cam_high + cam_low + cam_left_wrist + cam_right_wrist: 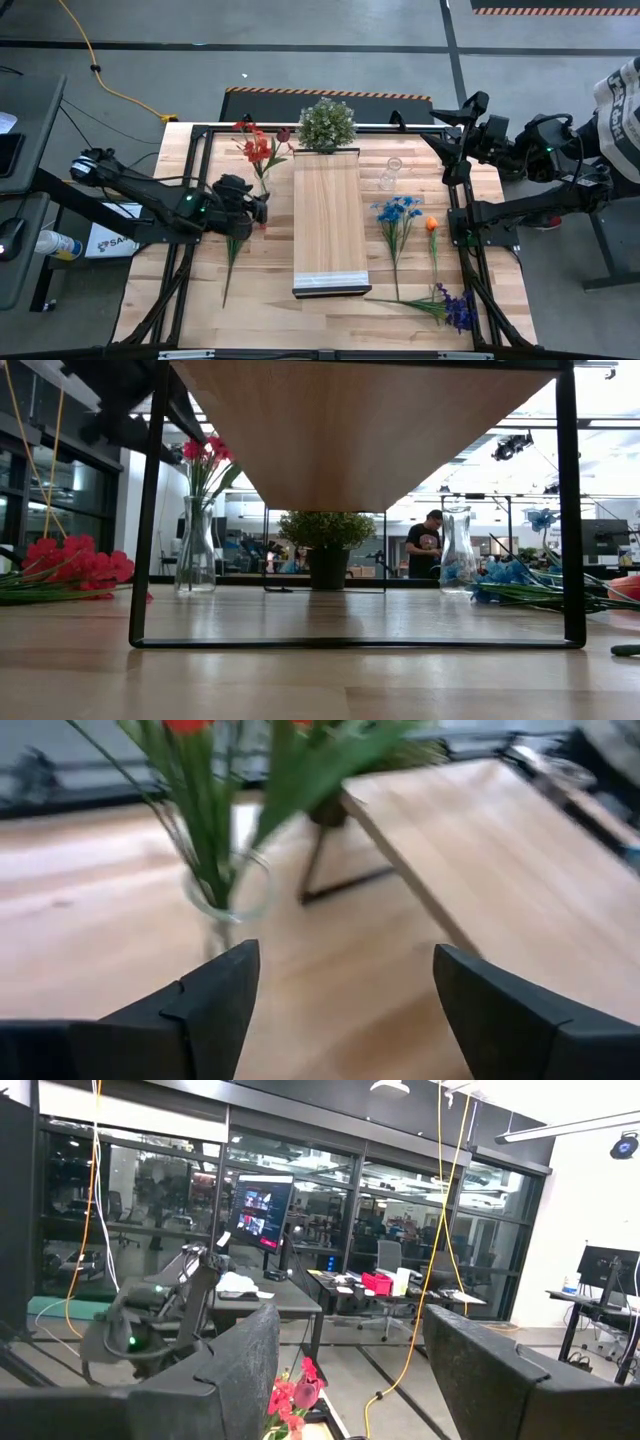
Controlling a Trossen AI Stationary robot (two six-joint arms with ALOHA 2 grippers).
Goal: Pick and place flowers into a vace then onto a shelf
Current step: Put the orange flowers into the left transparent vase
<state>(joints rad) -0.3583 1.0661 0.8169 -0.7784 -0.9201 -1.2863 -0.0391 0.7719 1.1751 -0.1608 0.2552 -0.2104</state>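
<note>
Red flowers stand with their stems in a glass vase left of the shelf. My left gripper is open just on the near side of that vase, with nothing between its fingers. Another red flower lies on the table beside it, its stem pointing to the near edge. Blue flowers, an orange one and purple ones lie on the table right of the shelf. My right gripper hangs open and raised above the table's far right corner.
A bushy potted plant stands at the shelf's far end. A second glass vase stands right of the shelf, without flowers. Black frame bars run along the table's sides. A person is in the room beyond.
</note>
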